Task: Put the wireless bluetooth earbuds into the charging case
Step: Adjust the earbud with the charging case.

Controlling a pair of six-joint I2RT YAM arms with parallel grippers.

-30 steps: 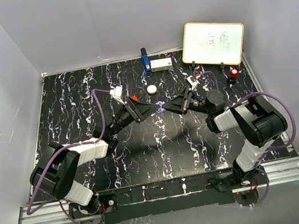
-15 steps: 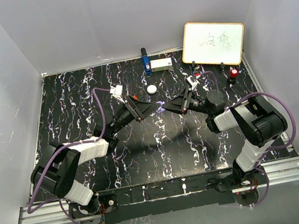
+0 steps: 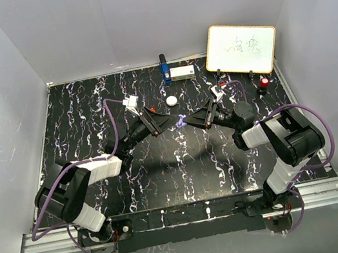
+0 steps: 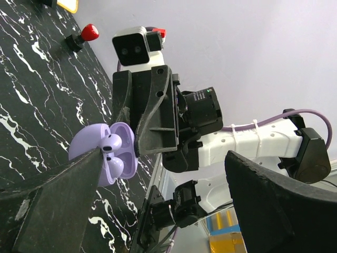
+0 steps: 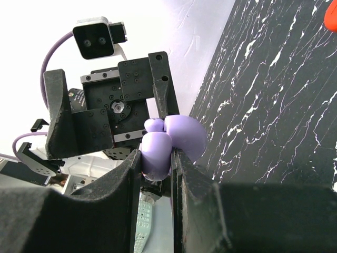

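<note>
The charging case (image 3: 182, 121) hangs open above the middle of the table (image 3: 88, 114), pinched by the right claw (image 5: 155, 161), maybe so the left claw (image 3: 169, 121), spread wide, can reach its earbud (image 4: 109, 141).

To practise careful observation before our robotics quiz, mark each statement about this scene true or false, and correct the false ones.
1. The right end effector is shut on the purple charging case. True.
2. The left end effector also clamps the case. False: its jaws stand wide open, with the case just beyond them.
3. The case lid is closed. False: the case is open, and the left wrist view shows an earbud sitting inside.
4. A whiteboard stands at the far right corner of the table. True.
</note>
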